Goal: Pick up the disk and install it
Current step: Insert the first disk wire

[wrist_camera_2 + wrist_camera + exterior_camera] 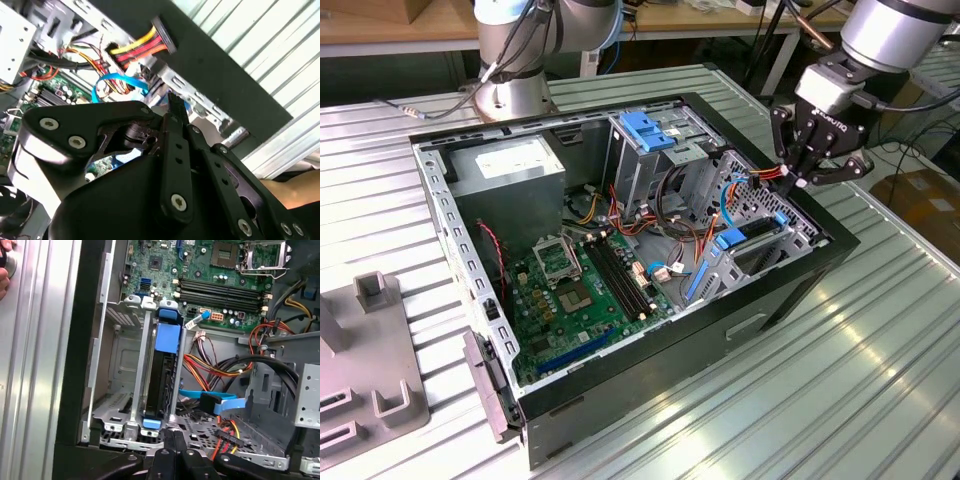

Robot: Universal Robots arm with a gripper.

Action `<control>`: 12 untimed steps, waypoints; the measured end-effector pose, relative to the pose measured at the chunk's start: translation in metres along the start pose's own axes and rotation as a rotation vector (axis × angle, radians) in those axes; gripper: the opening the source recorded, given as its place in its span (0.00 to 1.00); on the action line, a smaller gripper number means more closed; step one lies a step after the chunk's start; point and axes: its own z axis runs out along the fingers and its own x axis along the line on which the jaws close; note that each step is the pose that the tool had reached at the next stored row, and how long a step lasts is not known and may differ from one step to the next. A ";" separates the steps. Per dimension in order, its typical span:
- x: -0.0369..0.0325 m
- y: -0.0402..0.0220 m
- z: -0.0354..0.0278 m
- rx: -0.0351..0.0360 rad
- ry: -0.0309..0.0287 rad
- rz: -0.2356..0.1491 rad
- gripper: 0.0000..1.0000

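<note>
Only the word ROBOTIQ is coming through clearly enough to read. In the exterior view a short line of white lettering is sitting on the black body of the claw (pixel 808 178). A pale label (pixel 515 157) on top of the grey power supply (pixel 500 187) is carrying print too small to make out. White markings on the green motherboard (pixel 582 290) are showing only as specks.

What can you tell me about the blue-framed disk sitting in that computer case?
The disk is a flat dark slab framed by bright blue plastic rails that cap both visible ends. It stands on edge in a slot of the grey metal drive bay by the case wall, with the bay's walls flanking it. The robot's hand is close to one blue end; whether they touch cannot be told.
</note>
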 end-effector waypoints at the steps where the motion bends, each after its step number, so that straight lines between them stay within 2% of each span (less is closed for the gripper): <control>1: -0.0058 -0.0027 0.0000 -0.0002 0.0018 0.000 0.10; 5: -0.0157 -0.0087 0.0003 -0.0004 0.0026 -0.005 0.10; 7: -0.0178 -0.0103 0.0004 -0.0004 0.0024 -0.010 0.10; 9: -0.0179 -0.0106 0.0004 -0.0005 0.0017 -0.040 0.10; 12: -0.0179 -0.0108 0.0004 -0.0005 -0.0004 -0.118 0.10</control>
